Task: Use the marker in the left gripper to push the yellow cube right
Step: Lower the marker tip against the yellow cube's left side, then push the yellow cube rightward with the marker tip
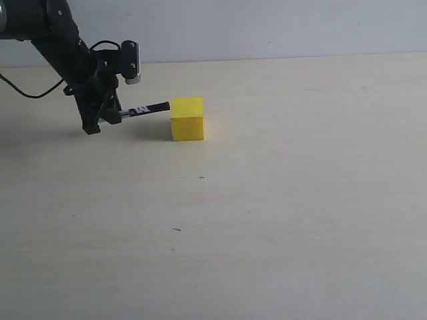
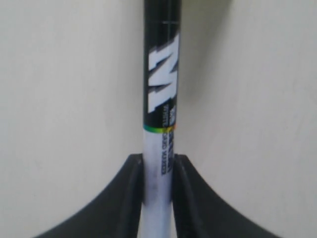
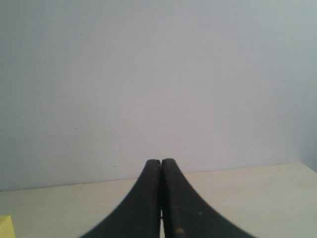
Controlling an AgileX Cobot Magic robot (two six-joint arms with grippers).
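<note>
The yellow cube (image 1: 187,119) sits on the pale table, left of centre in the exterior view. My left gripper (image 1: 115,117) hangs just left of it, shut on the marker (image 1: 144,110), which sticks out to the right. The marker's black tip meets the cube's upper left edge. In the left wrist view the marker (image 2: 161,99) runs straight out between the two black fingers (image 2: 130,193), clamped on its white barrel. My right gripper (image 3: 161,162) is shut with nothing in it and faces the wall. A corner of the yellow cube (image 3: 6,225) shows in that view.
The light wooden table (image 1: 280,213) stretches bare to the right and front of the cube. A pale wall (image 1: 267,27) stands behind the table's far edge. A black cable (image 1: 27,90) trails from the left arm.
</note>
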